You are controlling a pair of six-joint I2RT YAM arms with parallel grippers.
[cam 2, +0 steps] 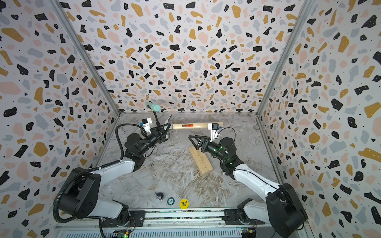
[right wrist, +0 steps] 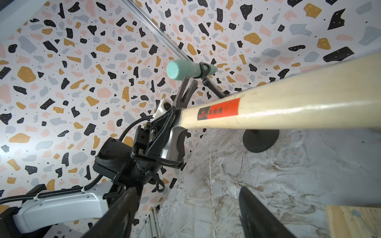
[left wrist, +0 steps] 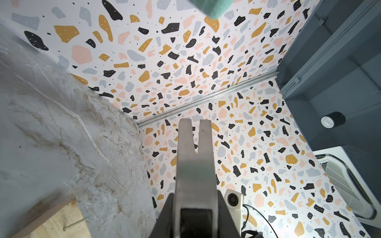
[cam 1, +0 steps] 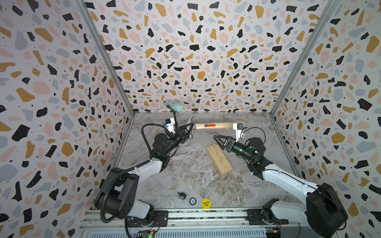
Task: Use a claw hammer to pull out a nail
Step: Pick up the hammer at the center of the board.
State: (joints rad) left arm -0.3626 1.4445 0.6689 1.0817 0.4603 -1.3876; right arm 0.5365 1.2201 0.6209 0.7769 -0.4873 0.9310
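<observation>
Left gripper (cam 1: pixel 186 131) is clamped on the claw hammer (cam 1: pixel 218 125) at its steel head. The hammer is up off the table (cam 1: pixel 185 181), handle level and reaching across toward the right arm. Right gripper (cam 1: pixel 218 141) has its jaws apart with nothing in them, near the handle but not touching, by the far end of the wood block (cam 1: pixel 219 159). The nail (left wrist: pixel 75 223) sticks out of the block.

The hammer is probably head-heavy and stiff, and the smooth handle may twist in a grip. Best hold is likely far down the handle, past the label, for leverage. The thin nail likely bends.
</observation>
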